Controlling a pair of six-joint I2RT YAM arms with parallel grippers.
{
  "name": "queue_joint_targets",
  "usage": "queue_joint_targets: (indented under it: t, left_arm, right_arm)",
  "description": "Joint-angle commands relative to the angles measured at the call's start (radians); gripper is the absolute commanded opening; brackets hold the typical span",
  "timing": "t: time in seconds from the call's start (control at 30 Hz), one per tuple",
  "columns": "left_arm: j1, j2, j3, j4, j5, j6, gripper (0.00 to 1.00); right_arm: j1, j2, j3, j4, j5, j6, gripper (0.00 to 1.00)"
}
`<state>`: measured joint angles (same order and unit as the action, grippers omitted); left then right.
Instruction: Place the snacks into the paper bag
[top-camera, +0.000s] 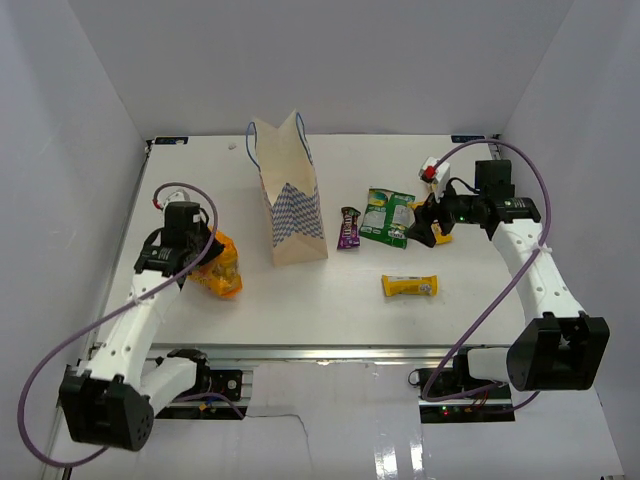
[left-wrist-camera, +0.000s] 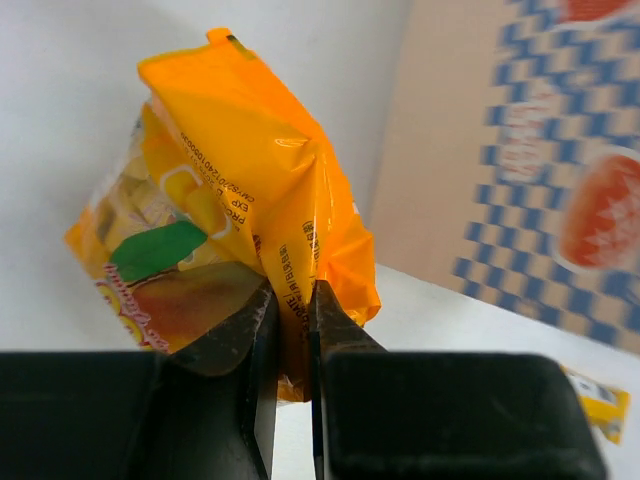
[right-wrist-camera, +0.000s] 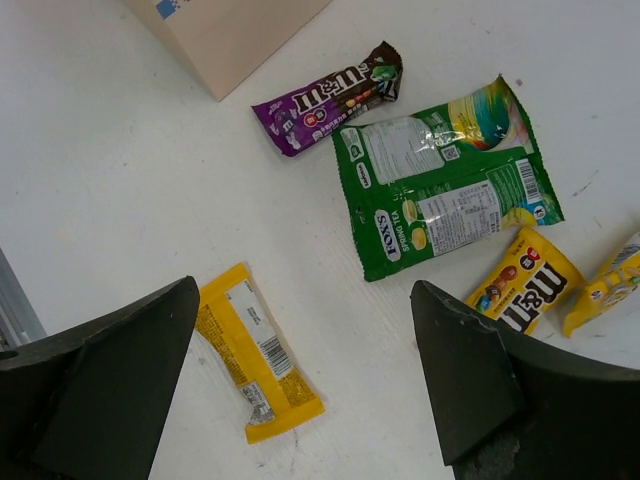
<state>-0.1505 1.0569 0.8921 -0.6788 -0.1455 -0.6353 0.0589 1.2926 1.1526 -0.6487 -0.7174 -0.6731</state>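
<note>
So the left arm (top-camera: 140, 310) runs from its base up the left side with the wrist tipped downward. The left gripper (left-wrist-camera: 290, 300) has both black fingers squeezed almost together, pinching the lower edge of the orange-yellow bag (left-wrist-camera: 250, 150). The right arm (top-camera: 535, 275) stretches up the right side, then its wrist turns inward, so the right gripper (right-wrist-camera: 300, 300) points toward the middle and faces down, jaws spread wide apart.

Ahead-right of the left claw (left-wrist-camera: 290, 300), the upright paper bag (left-wrist-camera: 520, 150) blocks passage. Beneath the right claw (right-wrist-camera: 303, 290), most of the flat snacks (right-wrist-camera: 440, 190) lie close together, with only one yellow bar apart.
</note>
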Motion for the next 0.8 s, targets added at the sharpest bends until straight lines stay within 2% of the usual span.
queue_joint_targets:
  t: [0.0,0.1,0.27,0.47,0.6,0.77]
  left_arm:
    - [0.002,-0.176,-0.079,0.177,0.147,0.031,0.0]
    - [0.002,-0.233,-0.091,0.22,0.204,-0.006,0.0]
    - [0.002,-0.33,-0.085,0.297,0.21,-0.05,0.0]
    - [0.002,-0.353,0.01,0.361,0.315,-0.038,0.0]
    - [0.002,-0.292,0.146,0.381,0.446,-0.004,0.0]
    - [0.002,-0.14,0.437,0.361,0.576,0.071,0.0]
  right_arm:
    - [-0.005,-0.004,0.059,0.014,-0.037,-0.007,0.92]
    - [-0.004,-0.004,0.07,0.015,-0.042,-0.002,0.92]
    - [-0.004,-0.01,0.087,0.014,-0.037,0.0,0.93]
    - [-0.005,-0.024,0.093,0.011,-0.031,0.001,0.92]
    - [-0.004,-0.027,0.087,0.011,-0.028,0.004,0.92]
    - [-0.004,-0.033,0.078,0.015,-0.028,0.004,0.92]
